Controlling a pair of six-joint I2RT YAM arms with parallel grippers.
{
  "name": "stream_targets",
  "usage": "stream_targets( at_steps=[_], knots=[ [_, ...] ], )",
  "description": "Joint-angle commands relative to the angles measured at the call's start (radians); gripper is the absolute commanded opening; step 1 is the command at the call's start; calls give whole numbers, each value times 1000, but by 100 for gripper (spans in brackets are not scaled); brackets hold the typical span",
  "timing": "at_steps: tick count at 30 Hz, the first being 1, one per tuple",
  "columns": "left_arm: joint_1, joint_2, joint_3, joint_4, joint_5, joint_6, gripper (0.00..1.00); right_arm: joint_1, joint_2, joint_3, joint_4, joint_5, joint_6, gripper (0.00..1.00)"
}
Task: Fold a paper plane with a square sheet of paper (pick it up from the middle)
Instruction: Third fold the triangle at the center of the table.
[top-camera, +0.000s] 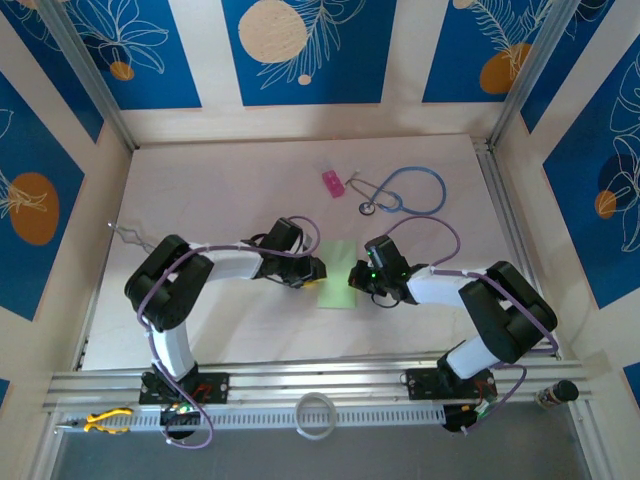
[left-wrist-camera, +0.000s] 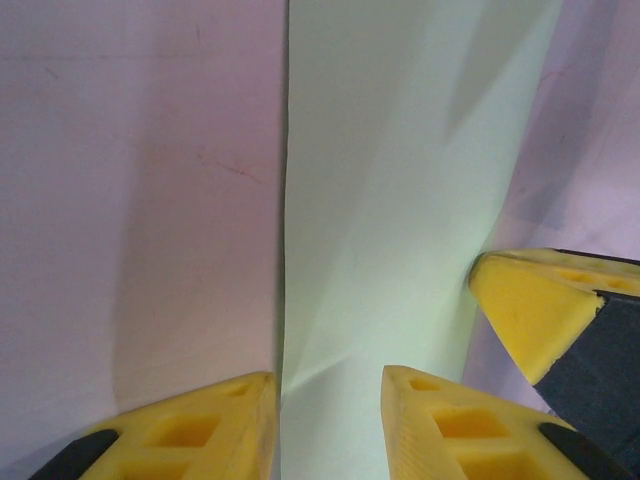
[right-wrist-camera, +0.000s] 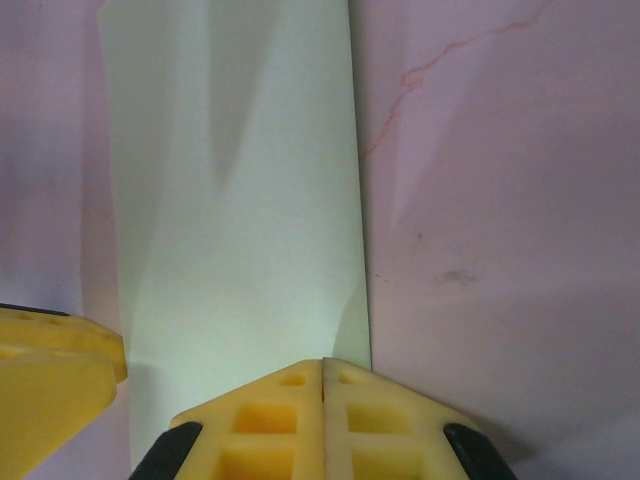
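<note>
Light-green folded sheet of paper (top-camera: 338, 275) (left-wrist-camera: 400, 200) (right-wrist-camera: 230, 200), flat as a narrow strip at the middle of the tabletop (top-camera: 220, 190). On its left edge, left gripper (top-camera: 318, 272) (left-wrist-camera: 328, 385), jaws parted (the strip's edge passes through the gap). On its right edge, right gripper (top-camera: 355, 277) (right-wrist-camera: 323, 365), 2 fingers clenched tip to tip; cannot tell whether on paper. Near the far edge, well apart: small pink block (top-camera: 333, 183), with blue stethoscope (top-camera: 443, 190) just beside.
</note>
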Motion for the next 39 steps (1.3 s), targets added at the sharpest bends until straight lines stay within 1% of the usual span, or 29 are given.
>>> stream_targets(
  at_steps=[1,14,22,30,34,39],
  knots=[
    [-16,18,-16,78,15,-18,33,-1,23,-26,-75,0,-7,1],
    [-13,12,-26,101,19,-28,30,0,20,-26,-76,6,-4,1],
    [-8,9,-34,116,24,-31,26,0,19,-24,-75,3,-6,1],
    [0,-4,-45,128,19,-32,25,0,26,-19,-73,0,-8,1],
    [8,1,-53,183,51,-30,29,1,25,-23,-74,0,-9,1],
    [33,5,-56,232,80,-30,30,0,23,-22,-75,0,-13,1]
  ],
)
